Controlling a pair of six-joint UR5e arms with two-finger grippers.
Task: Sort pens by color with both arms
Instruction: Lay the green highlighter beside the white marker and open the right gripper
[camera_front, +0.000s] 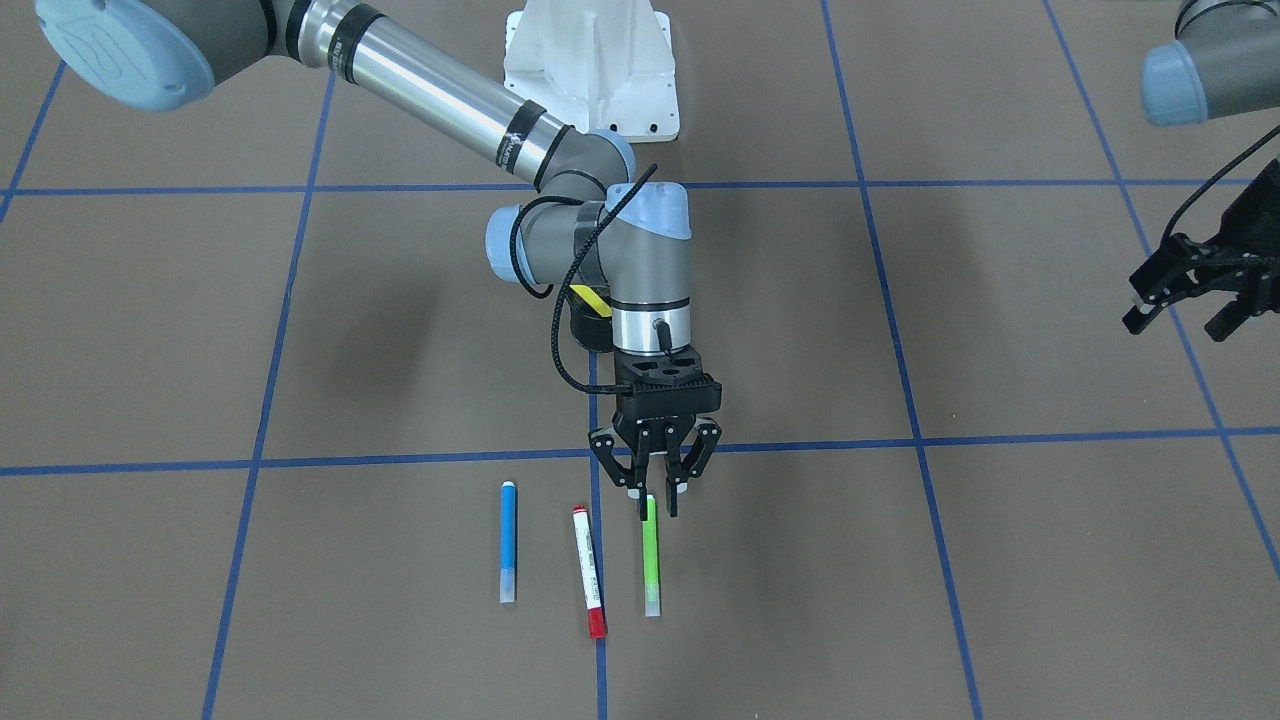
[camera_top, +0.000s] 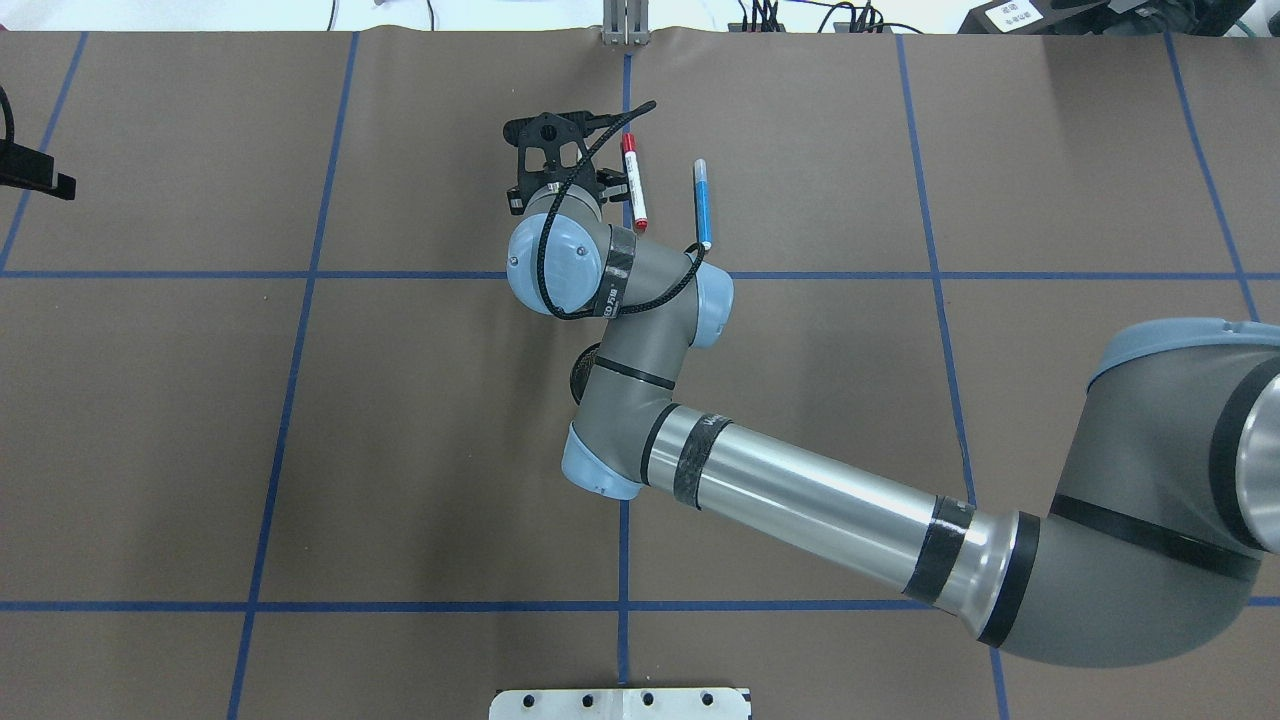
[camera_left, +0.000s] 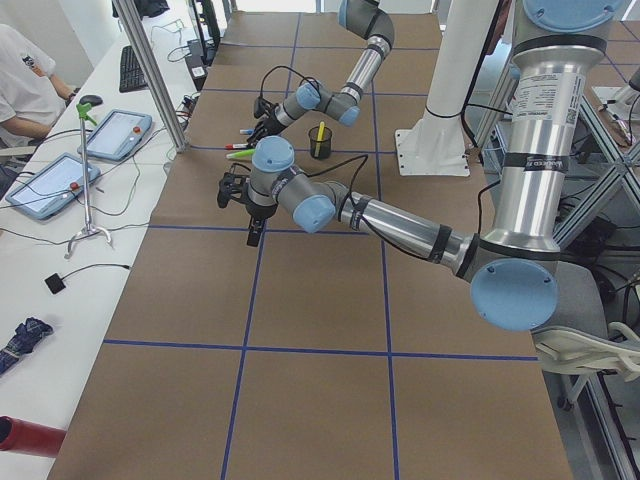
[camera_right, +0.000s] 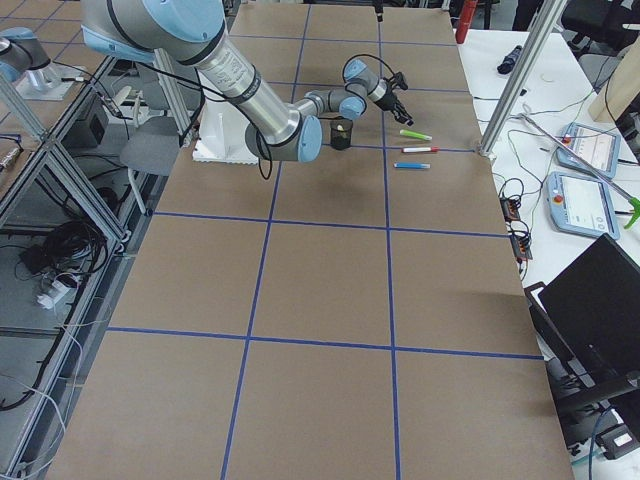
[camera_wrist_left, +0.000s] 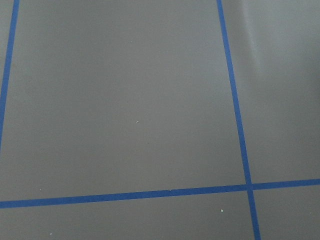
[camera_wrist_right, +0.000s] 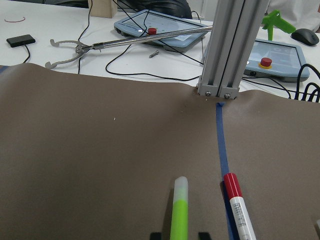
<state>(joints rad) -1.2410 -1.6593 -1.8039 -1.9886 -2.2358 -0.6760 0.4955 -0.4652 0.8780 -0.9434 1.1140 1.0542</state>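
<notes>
Right gripper (camera_front: 657, 510) straddles the light green pen (camera_front: 652, 565), fingers apart, gripping nothing yet. Best to centre, drop squarely, then pinch. Left gripper (camera_front: 1185, 310) hangs open, empty.

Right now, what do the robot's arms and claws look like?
Both the right arm and left arm are grey with light blue round caps. The right arm has a shiny silver tube with black bands, and a black braided cable loops along its wrist. The right gripper and left gripper are black, with thin jointed fingers.
</notes>
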